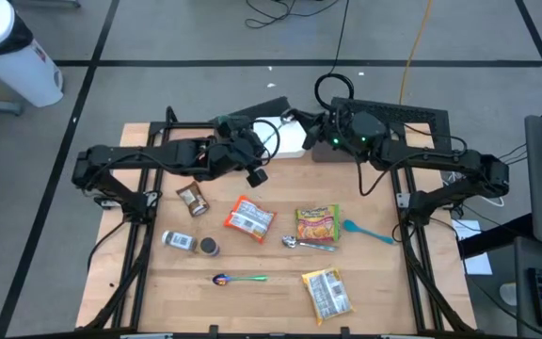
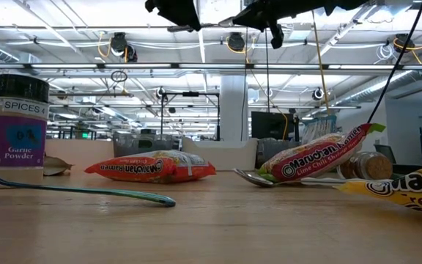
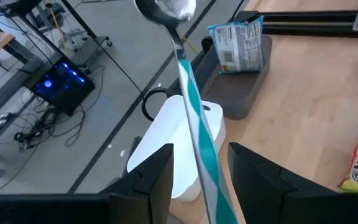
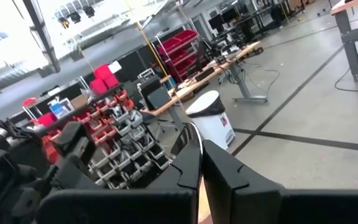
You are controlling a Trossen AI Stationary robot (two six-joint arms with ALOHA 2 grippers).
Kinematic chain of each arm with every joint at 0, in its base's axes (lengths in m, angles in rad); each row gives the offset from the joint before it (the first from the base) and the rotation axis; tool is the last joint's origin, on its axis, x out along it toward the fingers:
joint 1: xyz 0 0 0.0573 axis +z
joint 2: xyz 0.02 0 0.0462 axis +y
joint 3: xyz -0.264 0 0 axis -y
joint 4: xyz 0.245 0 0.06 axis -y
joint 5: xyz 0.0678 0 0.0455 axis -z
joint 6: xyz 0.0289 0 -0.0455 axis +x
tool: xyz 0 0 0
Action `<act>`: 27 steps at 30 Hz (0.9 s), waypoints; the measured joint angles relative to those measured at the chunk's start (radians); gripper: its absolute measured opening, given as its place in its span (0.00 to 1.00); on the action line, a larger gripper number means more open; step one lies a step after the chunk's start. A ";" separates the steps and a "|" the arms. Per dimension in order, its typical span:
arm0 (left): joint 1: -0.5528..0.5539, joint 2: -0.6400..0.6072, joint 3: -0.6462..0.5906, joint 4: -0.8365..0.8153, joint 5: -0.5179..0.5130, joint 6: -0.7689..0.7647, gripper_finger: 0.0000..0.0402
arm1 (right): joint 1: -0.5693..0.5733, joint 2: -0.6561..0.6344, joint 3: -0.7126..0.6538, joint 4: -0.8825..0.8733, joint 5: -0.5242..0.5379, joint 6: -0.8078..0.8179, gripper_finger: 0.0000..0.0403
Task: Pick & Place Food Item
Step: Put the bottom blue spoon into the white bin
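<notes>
My left gripper point(image 1: 263, 149) is raised at the table's far middle and is part open around a spoon with a teal handle point(image 3: 197, 130), its silver bowl point(image 3: 165, 10) pointing away over a white tray point(image 3: 173, 149). Beside the white tray stands a dark tray point(image 3: 241, 93) with a food packet point(image 3: 238, 46) lying in it. My right gripper point(image 1: 310, 122) hangs shut on the spoon's bowl end above the far edge, near the dark tray point(image 1: 332, 153). Its wrist view point(image 4: 201, 168) looks out into the room. My left gripper has the spoon's teal handle point(image 3: 211, 180) running between its two fingers point(image 3: 157, 180), along them. The fingers have not closed on it yet. The spoon is lifted clear, its bowl out ahead of the fingers, above the white tray.
On the table lie a brown packet point(image 1: 193, 198), an orange noodle pack point(image 1: 249, 217), a yellow noodle pack point(image 1: 317, 224), a teal spoon point(image 1: 370, 231), a metal spoon point(image 1: 299, 243), a spice jar point(image 1: 182, 242), a purple-and-green spoon point(image 1: 238, 279) and a packet point(image 1: 327, 294).
</notes>
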 joint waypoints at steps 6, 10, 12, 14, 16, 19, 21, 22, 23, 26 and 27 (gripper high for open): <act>0.009 0.001 0.000 0.000 0.000 -0.003 0.39 | 0.000 0.000 0.000 0.014 0.001 0.000 0.00; 0.016 0.001 0.000 0.000 0.000 -0.010 0.39 | -0.001 0.000 0.000 0.019 0.001 0.000 0.00; 0.018 0.000 0.000 0.000 0.000 -0.014 0.39 | -0.001 0.002 0.000 0.020 0.001 0.000 0.00; 0.021 0.000 0.000 0.000 0.000 -0.015 0.39 | -0.001 0.004 0.000 0.019 0.000 0.000 0.00; 0.023 0.000 0.000 0.000 0.000 -0.016 0.39 | -0.001 0.004 0.000 0.019 0.000 -0.001 0.00; 0.028 0.000 0.000 0.001 0.001 -0.019 0.39 | -0.001 0.004 0.000 0.021 0.001 -0.001 0.00; 0.030 0.000 0.000 0.001 0.001 -0.019 0.39 | -0.001 0.004 0.000 0.021 0.001 -0.001 0.00; 0.031 0.000 0.000 0.001 0.001 -0.019 0.39 | -0.001 0.004 0.000 0.023 0.001 -0.001 0.00; 0.032 0.000 0.000 0.001 0.001 -0.019 0.39 | -0.001 0.004 0.000 0.026 0.001 -0.001 0.00; 0.034 0.000 0.000 0.001 0.001 -0.022 0.39 | -0.001 0.004 0.000 0.027 0.001 -0.002 0.00; 0.034 0.000 0.000 0.001 0.001 -0.022 0.39 | -0.001 0.004 0.000 0.027 0.001 -0.002 0.00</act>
